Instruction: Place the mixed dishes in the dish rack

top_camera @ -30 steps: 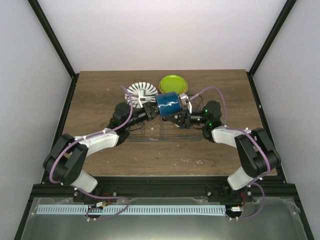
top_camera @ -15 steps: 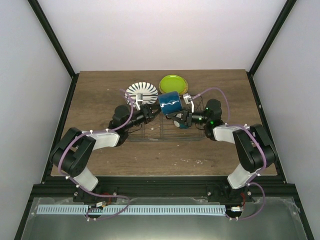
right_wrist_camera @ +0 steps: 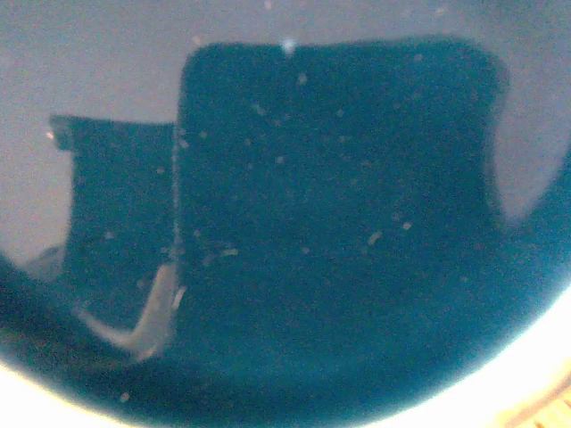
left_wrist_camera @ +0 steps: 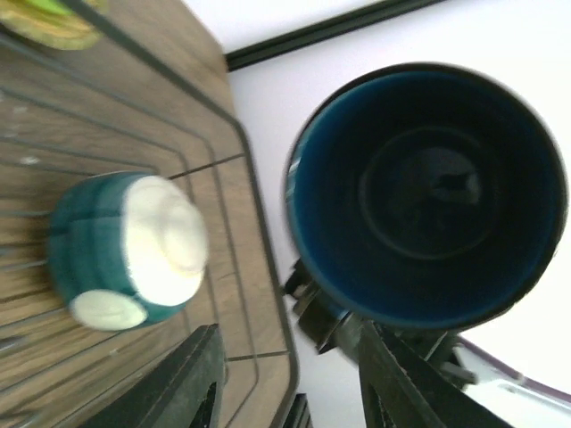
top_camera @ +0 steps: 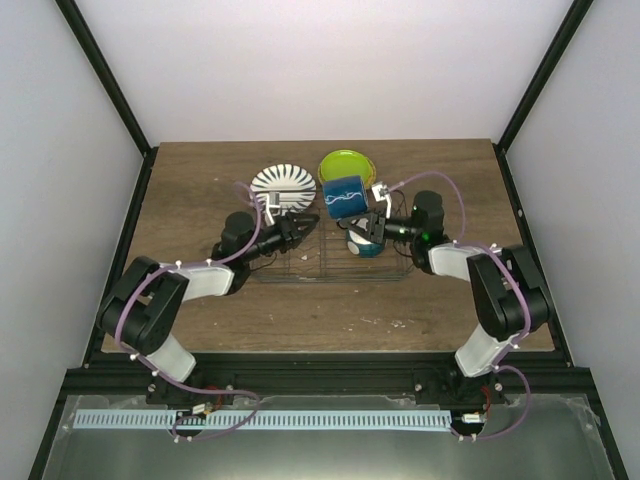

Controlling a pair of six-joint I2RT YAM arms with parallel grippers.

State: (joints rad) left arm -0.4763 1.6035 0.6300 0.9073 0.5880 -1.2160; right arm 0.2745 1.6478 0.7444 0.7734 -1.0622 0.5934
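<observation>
**Clerk:** Entry one, top view. Where was the dark blue mug (top_camera: pixel 343 195)?

**Keeper:** Centre of frame, held clear of the table (top_camera: pixel 200 300), at the upper edge of the dish rack (top_camera: pixel 300 272). Whether it hung over the wires or just past them could not be told. The right gripper (top_camera: pixel 367 223) met it from the right, jaws narrow and, by my reading, clamped on it. The left gripper (top_camera: pixel 306 228) sat just to its lower left, jaws parted, nothing between them.

**Clerk:** Other stock?

**Keeper:** The small bowl (top_camera: pixel 362 246) was upturned in the rack's right half, directly below the mug in the frame. The striped plate (top_camera: pixel 283 183) and green plate (top_camera: pixel 345 163) were on the wood above the rack, not loaded.

**Clerk:** Entry two, left wrist view.

**Keeper:** The mug (left_wrist_camera: pixel 428 192) was at upper right, mouth square to the lens. So its long axis ran level, along the line between the two grippers. The arm's own fingers (left_wrist_camera: pixel 192 383) were spread at the bottom edge, empty. The bowl (left_wrist_camera: pixel 125 250) was at left, inside the wires.

**Clerk:** Entry three, right wrist view.

**Keeper:** The mug (right_wrist_camera: pixel 330 178) filled the frame, and no fingers could be made out.

**Clerk:** Assessment?

**Keeper:** The right arm had the mug. Setting it down probably called for the free rack space left of the bowl.
</observation>
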